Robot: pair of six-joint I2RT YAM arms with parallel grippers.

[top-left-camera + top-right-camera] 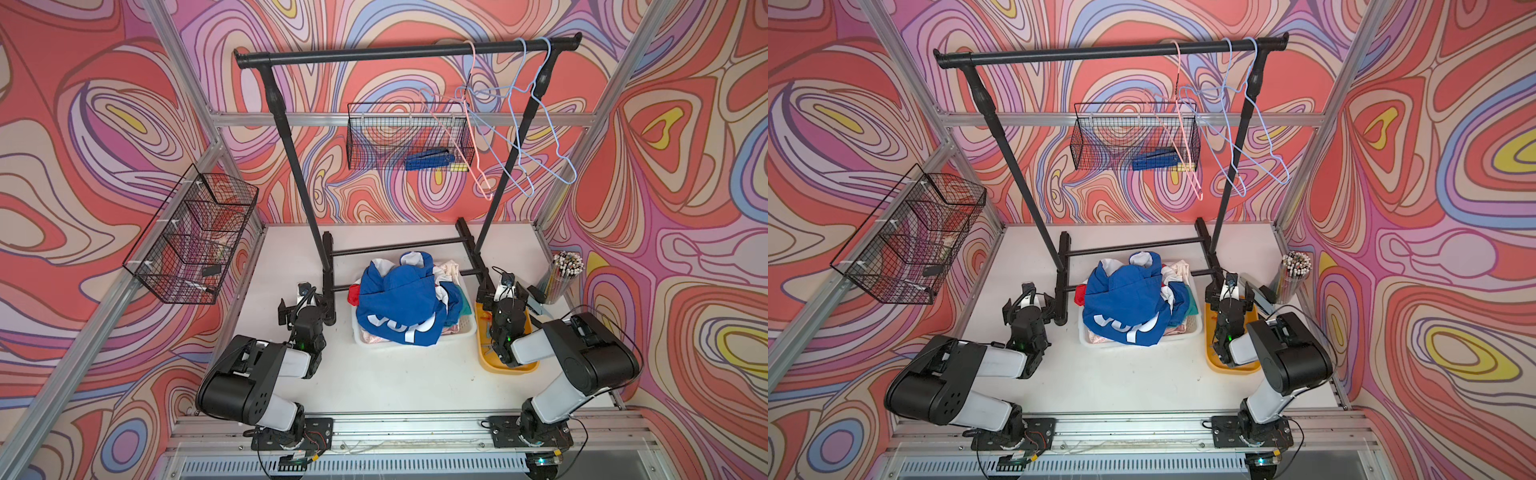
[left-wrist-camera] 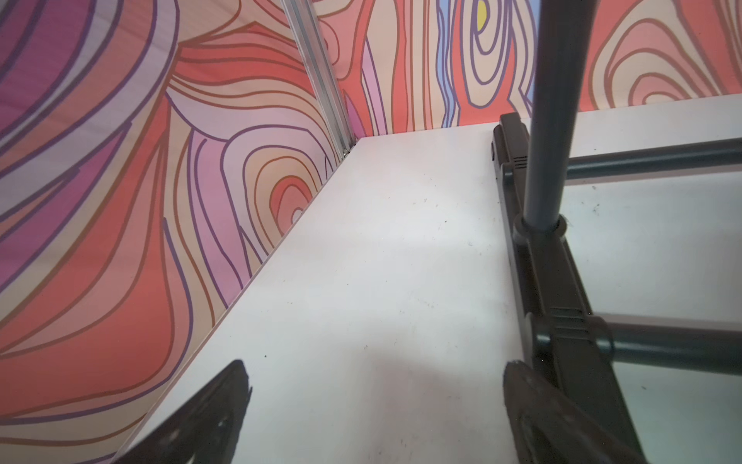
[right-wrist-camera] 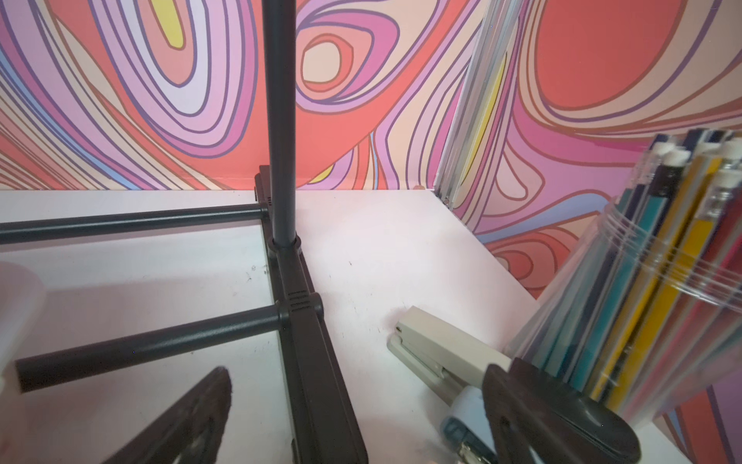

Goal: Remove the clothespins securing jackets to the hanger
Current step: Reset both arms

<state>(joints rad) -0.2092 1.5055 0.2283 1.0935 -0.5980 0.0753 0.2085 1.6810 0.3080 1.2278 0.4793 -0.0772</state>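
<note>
The jackets lie heaped in a white basket (image 1: 457,334) (image 1: 1183,334) at mid-table. A blue hooded one (image 1: 399,299) (image 1: 1125,299) is on top, with teal (image 1: 463,303) and pale pink (image 1: 446,266) cloth under it. A pink hanger (image 1: 473,54) and two blue ones hang bare on the black rail (image 1: 374,52) (image 1: 1100,52). Whether the small bits in the yellow tray (image 1: 509,368) (image 1: 1233,368) are clothespins is too small to tell. My left gripper (image 1: 303,301) (image 1: 1029,301) (image 2: 375,369) is open and empty over bare table left of the basket. My right gripper (image 1: 503,289) (image 1: 1229,291) (image 3: 357,373) is open and empty above the tray's far end.
The rack's black foot (image 2: 554,281) (image 3: 305,321) runs beside each gripper. A beige stapler (image 3: 441,345) and a clear cup of pencils (image 1: 561,278) (image 3: 642,301) stand at the right. Wire baskets hang on the left wall (image 1: 195,237) and back wall (image 1: 407,137).
</note>
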